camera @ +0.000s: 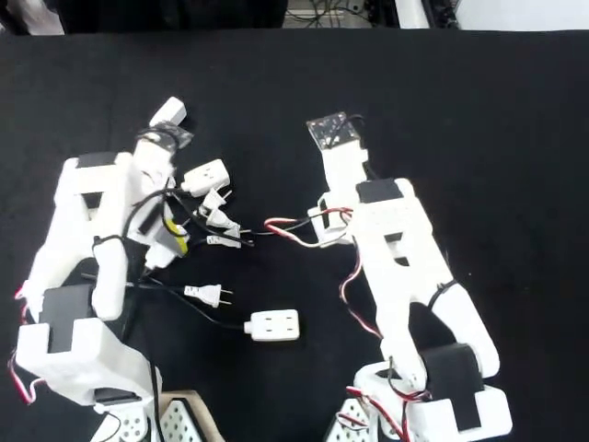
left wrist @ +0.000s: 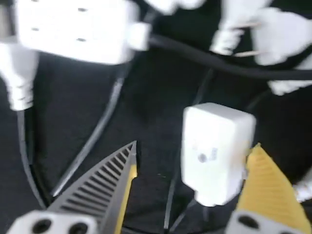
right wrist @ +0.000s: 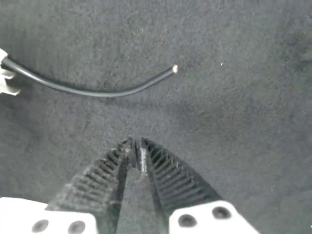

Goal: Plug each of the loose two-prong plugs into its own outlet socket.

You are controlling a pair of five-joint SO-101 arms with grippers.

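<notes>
1. The left gripper (left wrist: 195, 146) has its jaws well apart. A white block (left wrist: 217, 151) stands between them, against the yellow finger (left wrist: 265, 180), with an open gap on the side of the grey ribbed finger (left wrist: 107, 180). I cannot tell whether the block is a plug or a socket.
2. Past that gripper lies an outlet block (left wrist: 73, 29) with a black cable leaving its end. A white plug (left wrist: 19, 73) sits just beside it, and a pair of pronged plugs (left wrist: 273, 34) lies off to the other side.
3. In the high view the left arm (camera: 92, 212) leans over a crowded knot: the outlet block (camera: 204, 177), small loose plugs (camera: 219, 219) and looping black cables close together, with little free cloth between them.
4. Nearer the arm bases a single plug (camera: 207, 295) lies apart, its prongs turned towards the right arm's side. A second outlet block (camera: 274, 325) lies near it, not touching, with bare cloth around both.
5. The right gripper (right wrist: 135, 146) has its fingers pressed together on nothing. It hangs over bare cloth, near a thin cable (right wrist: 97, 90) that ends in a cut tip.
6. In the high view the right gripper (camera: 333, 131) points down at the table, with broad open cloth beyond it and on its right.
</notes>
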